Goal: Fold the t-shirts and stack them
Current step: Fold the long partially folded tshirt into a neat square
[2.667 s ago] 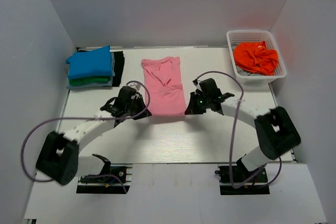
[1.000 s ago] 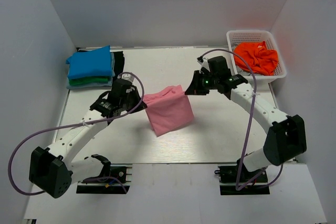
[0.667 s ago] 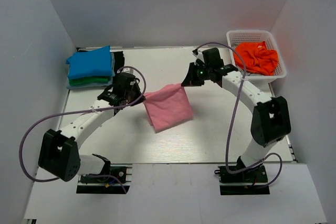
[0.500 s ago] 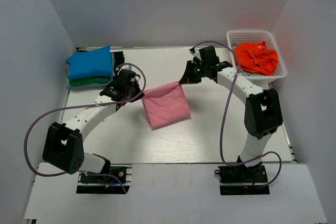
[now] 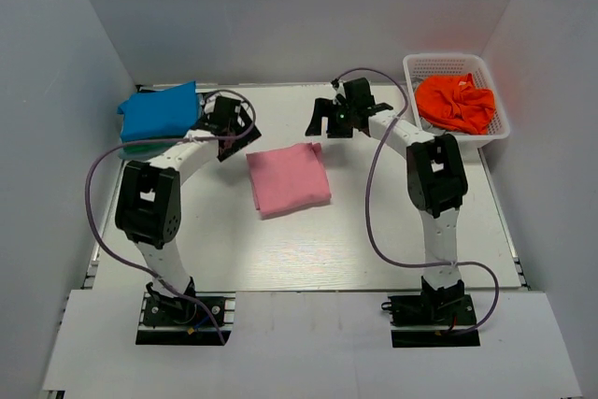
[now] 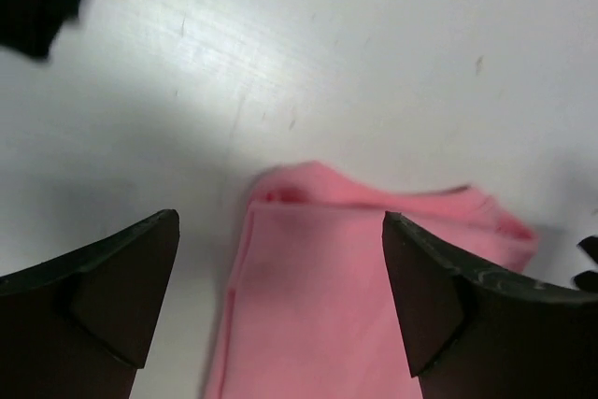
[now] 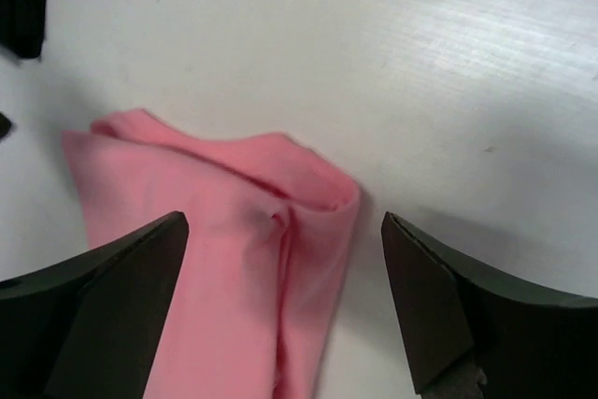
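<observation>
We see the pink shirt (image 5: pixel 289 178) lying folded on the table (image 5: pixel 392 226); our left gripper (image 5: pixel 235 133) and right gripper (image 5: pixel 322 124) hang by its far corners, fingers spread wide, holding nothing.

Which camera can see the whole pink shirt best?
The top camera: it shows the whole folded pink shirt lying flat on the table. The left wrist and right wrist cameras each show only one end of it, close up.

Left arm (image 5: pixel 176 152), right arm (image 5: pixel 400 137) outstretched; jaws wide apart
</observation>
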You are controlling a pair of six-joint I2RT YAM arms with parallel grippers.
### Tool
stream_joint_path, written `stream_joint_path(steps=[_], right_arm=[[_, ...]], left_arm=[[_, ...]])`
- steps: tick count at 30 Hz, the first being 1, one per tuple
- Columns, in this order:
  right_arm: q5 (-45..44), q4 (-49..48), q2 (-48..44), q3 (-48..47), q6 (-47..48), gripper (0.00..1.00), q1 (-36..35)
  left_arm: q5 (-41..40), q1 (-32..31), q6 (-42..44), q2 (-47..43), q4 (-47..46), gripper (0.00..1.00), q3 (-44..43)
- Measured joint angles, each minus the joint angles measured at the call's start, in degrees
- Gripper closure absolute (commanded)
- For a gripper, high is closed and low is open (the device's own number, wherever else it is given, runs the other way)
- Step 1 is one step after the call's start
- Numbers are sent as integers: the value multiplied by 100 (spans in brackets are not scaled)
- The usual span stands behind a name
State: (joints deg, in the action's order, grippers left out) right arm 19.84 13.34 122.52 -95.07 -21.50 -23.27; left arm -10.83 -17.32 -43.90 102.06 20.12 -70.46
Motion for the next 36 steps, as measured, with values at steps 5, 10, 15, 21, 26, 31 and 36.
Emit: stream_joint_path(steps=[5,10,15,21,26,31,36], right_arm=[[-289,-109,85,-205,219,10,55],[-173,-555,-1036,1169,219,10,-9],[101,-890,-1755,1849,227,10,-181],[103,-1185,-1360,1703,240,11,-299],[153,-1091,-407,966,238,36,-302],[225,-1003,66,680,162,44,-299],[275,-922,289,363,131,84,-302]], left_arm=[[55,157,380,361,343,0,-1156],[632,48,750,-118,136,0,-789],[938,-17,833,-553,92,0,149],[927,44,820,-555,4,22,417],[809,90,848,-7,-125,43,68],[748,107,872,619,-94,49,-192],[717,107,866,833,-26,70,-258]])
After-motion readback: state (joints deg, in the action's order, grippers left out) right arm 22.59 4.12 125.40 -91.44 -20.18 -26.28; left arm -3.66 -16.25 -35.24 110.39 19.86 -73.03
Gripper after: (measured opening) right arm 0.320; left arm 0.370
